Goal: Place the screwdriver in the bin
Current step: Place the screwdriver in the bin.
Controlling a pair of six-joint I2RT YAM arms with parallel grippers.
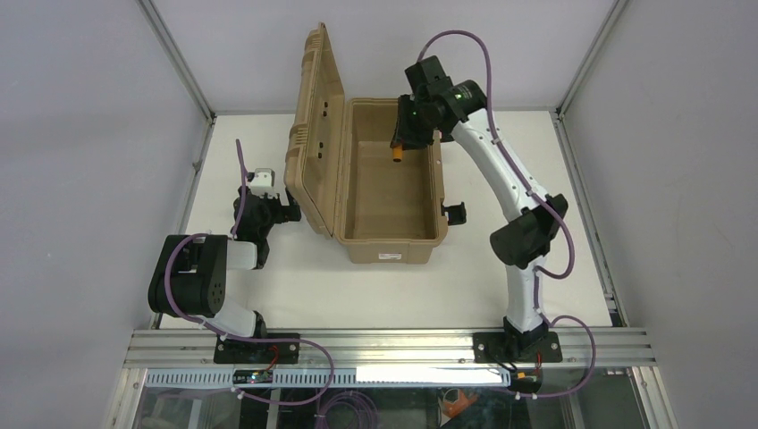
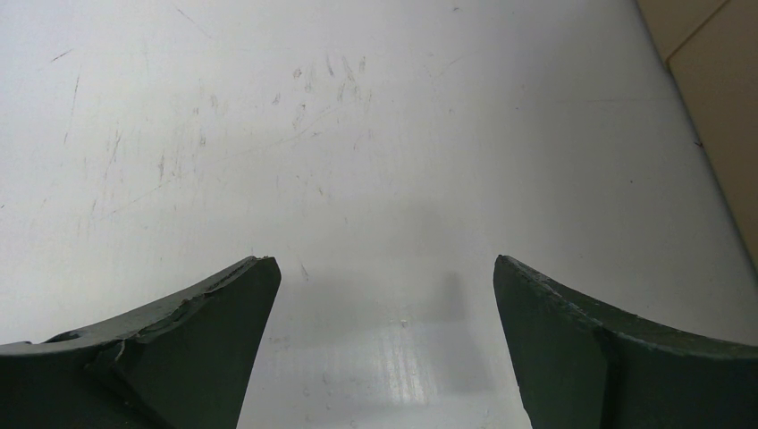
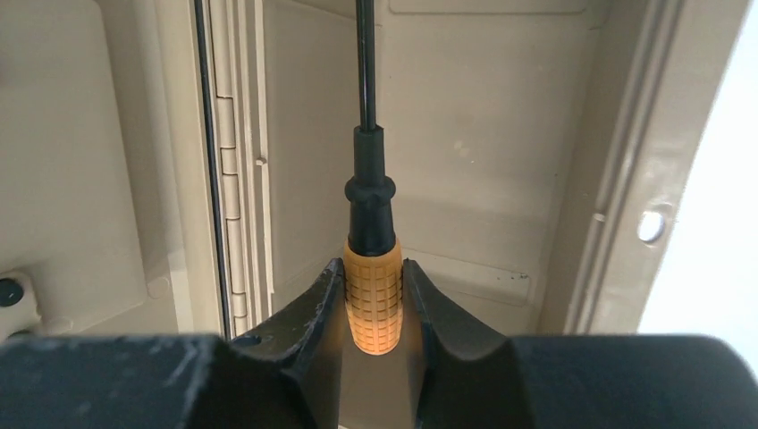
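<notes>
**Top external view.** I find the right gripper (image 1: pixel 400 143) held over the far right corner of the bin (image 1: pixel 393 243), clenched on the screwdriver (image 1: pixel 397 155); a patch of orange handle shows at the fingers. The tool hangs above the open cavity and, as far as I can judge, does not rest on the floor of the bin. The lid (image 1: pixel 317 125) stands open on the left side, which leaves the mouth free for entry from above. The left gripper (image 1: pixel 284 210) sits low over the table (image 1: pixel 357 295) just beside the lid's outer face; I cannot tell whether it touches. A small white label (image 1: pixel 389 256) is on the near wall, its writing too small to read. A black latch (image 1: pixel 456 213) hangs off the right wall

**Left wrist view.** The left fingers are spread wide with nothing between them, only scuffed white table beneath. A tan edge of the bin shows at the right margin. I judge this arm to be parked clear of the work

**Right wrist view.** Both fingers pinch the knurled orange handle, while the black collar and thin shaft (image 3: pixel 366 63) point away along the bin's interior wall. The hinge (image 3: pixel 228 179) runs down the left. I see no brand or marking on the handle. Gripping the handle keeps the shaft free of the walls; I judge that lowering the tool into the bin and the release remain
</notes>
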